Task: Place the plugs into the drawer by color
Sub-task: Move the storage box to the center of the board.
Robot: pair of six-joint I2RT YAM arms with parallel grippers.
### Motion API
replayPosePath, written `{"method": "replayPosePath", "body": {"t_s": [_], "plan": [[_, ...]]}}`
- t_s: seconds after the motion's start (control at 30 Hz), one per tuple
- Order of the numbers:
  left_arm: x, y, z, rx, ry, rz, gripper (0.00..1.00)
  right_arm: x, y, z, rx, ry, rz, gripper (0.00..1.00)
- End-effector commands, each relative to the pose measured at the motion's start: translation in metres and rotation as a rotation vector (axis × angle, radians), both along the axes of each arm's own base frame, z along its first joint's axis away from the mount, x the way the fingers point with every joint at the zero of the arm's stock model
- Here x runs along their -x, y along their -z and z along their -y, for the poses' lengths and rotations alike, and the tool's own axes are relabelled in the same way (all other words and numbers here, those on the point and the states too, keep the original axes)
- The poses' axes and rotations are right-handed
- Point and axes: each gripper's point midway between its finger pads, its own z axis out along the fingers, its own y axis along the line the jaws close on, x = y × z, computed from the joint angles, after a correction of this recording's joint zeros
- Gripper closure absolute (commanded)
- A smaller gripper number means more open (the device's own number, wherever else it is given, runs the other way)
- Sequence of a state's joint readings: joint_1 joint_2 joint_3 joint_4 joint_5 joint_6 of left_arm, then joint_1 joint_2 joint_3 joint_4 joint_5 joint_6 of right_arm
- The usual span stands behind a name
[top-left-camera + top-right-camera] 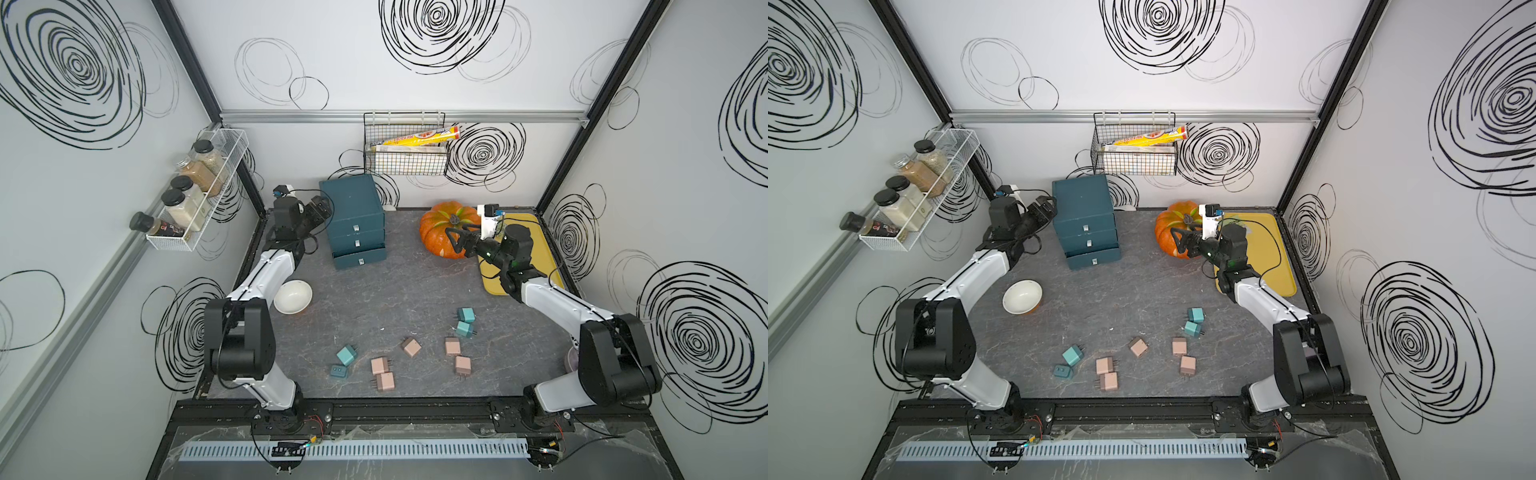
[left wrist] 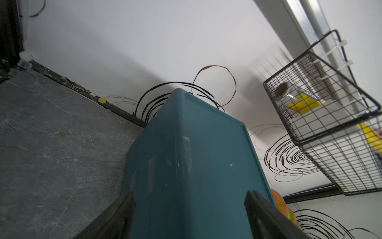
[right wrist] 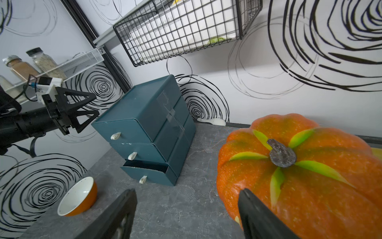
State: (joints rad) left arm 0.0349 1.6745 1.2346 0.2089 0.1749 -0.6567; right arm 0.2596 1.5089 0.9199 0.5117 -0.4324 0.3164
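Left tool [image 3: 95, 105] spread, empty, beside drawer [image 1: 353, 208] top. Right tool [image 1: 452, 241] spread, empty, near pumpkin [image 1: 436, 232]. Plugs [image 1: 411, 347] scattered at worktop [image 1: 374, 299] front. Risk: drawer shoved or tipped if bumped by left tool.

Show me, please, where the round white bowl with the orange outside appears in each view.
Top view: white bowl below-left of the dark teal three-drawer chest.
Top view: bowl likewise.
Left wrist: not in it.
Right wrist: bowl out in front of the chest.
Shared landmark: the chest, in all four.
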Motion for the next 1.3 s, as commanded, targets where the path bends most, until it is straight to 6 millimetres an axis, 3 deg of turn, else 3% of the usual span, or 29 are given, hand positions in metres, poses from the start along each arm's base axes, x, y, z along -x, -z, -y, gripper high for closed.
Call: {"method": "replayPosePath", "body": {"t_s": [0.0, 0.1, 0.3, 0.5, 0.67, 0.87, 1.07, 1.27], "plan": [[-0.007, 0.002, 0.006, 0.004, 0.045, 0.008, 0.16, -0.010, 0.009, -0.029, 0.109, -0.049, -0.028, 0.22], [-0.020, 0.012, 0.010, -0.007, 0.080, -0.030, 0.18, -0.014, 0.011, -0.042, 0.073, -0.090, -0.026, 0.23], [-0.034, 0.036, 0.017, -0.020, 0.136, -0.094, 0.39, -0.036, 0.005, -0.066, 0.033, -0.152, -0.053, 0.24], [-0.030, 0.054, 0.037, -0.036, 0.197, -0.135, 0.64, -0.046, 0.000, -0.089, -0.016, -0.195, -0.075, 0.25], [-0.015, 0.068, 0.054, -0.038, 0.228, -0.154, 0.68, -0.049, -0.009, -0.099, -0.066, -0.208, -0.089, 0.25], [-0.002, 0.084, 0.076, 0.014, 0.305, -0.193, 0.68, -0.061, -0.012, -0.136, -0.052, -0.253, -0.130, 0.20], [0.017, 0.077, 0.105, 0.023, 0.375, -0.187, 0.68, -0.065, -0.002, -0.152, -0.080, -0.289, -0.199, 0.19], [0.040, 0.072, 0.127, 0.068, 0.425, -0.189, 0.67, -0.055, 0.014, -0.156, -0.067, -0.326, -0.266, 0.21]]}}
